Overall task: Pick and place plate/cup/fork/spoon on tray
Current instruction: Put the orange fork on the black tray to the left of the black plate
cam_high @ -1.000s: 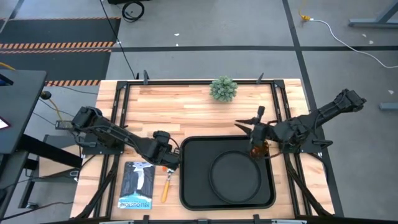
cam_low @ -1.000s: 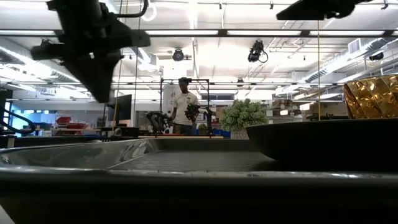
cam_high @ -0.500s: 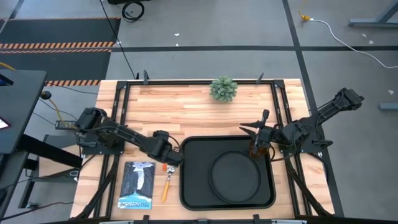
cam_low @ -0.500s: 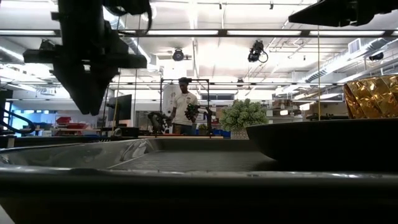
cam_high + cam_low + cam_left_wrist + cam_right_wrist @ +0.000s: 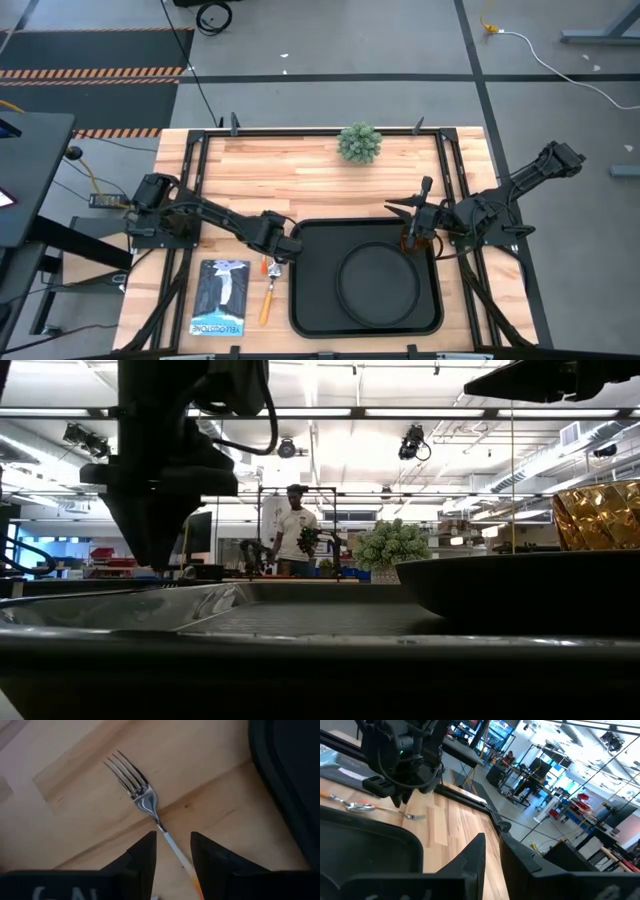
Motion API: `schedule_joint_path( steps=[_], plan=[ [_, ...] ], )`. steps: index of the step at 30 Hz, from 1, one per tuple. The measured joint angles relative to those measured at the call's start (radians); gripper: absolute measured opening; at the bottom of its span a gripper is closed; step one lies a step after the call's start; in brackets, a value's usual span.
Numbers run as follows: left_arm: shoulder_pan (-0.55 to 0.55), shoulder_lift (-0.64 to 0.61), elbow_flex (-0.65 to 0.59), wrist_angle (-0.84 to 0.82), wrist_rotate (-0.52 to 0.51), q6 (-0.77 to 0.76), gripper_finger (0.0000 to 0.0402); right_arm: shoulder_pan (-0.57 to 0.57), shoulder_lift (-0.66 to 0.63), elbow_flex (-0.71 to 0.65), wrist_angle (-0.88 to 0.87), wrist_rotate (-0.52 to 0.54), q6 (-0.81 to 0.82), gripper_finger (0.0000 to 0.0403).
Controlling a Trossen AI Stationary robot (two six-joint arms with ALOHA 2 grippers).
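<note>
**Silver tines, waiting fingers: left gripper straddles fork beside tray**

Silver tines of the fork (image 5: 134, 785) lie flat on the wooden table (image 5: 300, 175), its slim shaft running back between the spread fingers (image 5: 142, 857) of the left gripper (image 5: 283, 252), which hangs just off the tray's left edge. The fingers stand on either side of the shaft without closing on it; the red-orange handle is mostly cut off at the frame's edge, and whether the tips touch the wood cannot be told. From above, only a sliver of the fork shows under the gripper. The spoon (image 5: 267, 299) lies just beside it, its bowl hard to make out from overhead.

On the black tray (image 5: 310, 310) sits the round plate (image 5: 378, 281). The amber cup (image 5: 415, 240) stands at the tray's far right corner, partly hidden overhead by the right gripper (image 5: 410, 213), which hangs beside it with its fingers (image 5: 472, 857) parted and holding nothing. At table height the cup (image 5: 598, 513) is cut off by the frame and the plate's dark rim.

A small potted plant (image 5: 360, 142) stands at the table's far edge, and a booklet (image 5: 220, 297) lies left of the spoon. A person (image 5: 295, 530) stands in the room beyond.
</note>
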Motion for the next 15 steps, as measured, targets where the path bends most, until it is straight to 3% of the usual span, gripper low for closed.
schedule_joint_path(
  steps=[6, 15],
  plan=[
    [-0.003, 0.0, 0.0, -0.006, -0.103, -0.147, 0.0132, 0.0, -0.002, 0.0, 0.01, 0.0, -0.009, 0.0063],
    [-0.012, 0.023, 0.0, -0.021, -0.12, -0.261, 0.0163, 0.003, -0.002, 0.0, 0.03, -0.001, -0.009, 0.0063]
  ],
)
